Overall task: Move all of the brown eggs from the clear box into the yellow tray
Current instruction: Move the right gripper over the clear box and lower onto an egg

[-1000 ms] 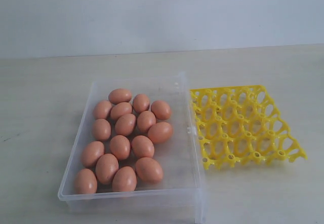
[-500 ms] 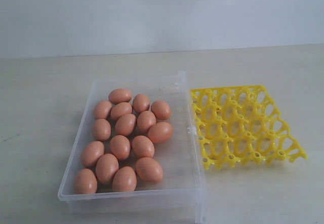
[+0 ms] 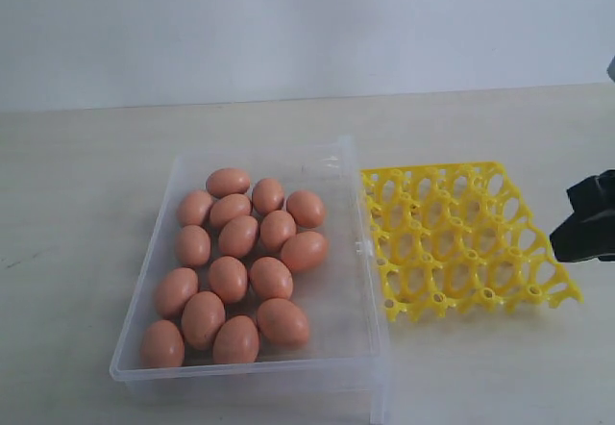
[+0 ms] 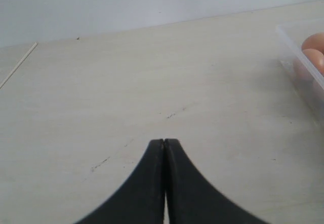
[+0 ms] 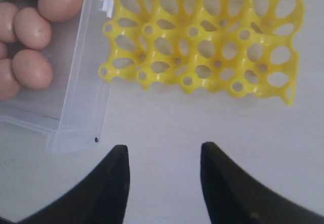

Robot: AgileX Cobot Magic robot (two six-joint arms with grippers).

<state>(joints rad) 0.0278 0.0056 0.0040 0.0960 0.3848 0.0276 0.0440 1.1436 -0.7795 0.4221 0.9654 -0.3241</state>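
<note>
Pale bench (image 3: 86, 185): all eggs (image 3: 271, 278) lie in the box (image 3: 341, 300), the tray (image 3: 428, 215) just beside it holds none, so nothing is moved yet. My right gripper (image 5: 164, 148) hangs near the tray, jaws apart and empty; my left gripper (image 4: 164, 142) is pressed together.

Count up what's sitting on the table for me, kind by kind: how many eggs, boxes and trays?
brown eggs: 16, all in the box
clear box: 1
yellow tray: 1, no egg in it yet
Total: 18
</note>
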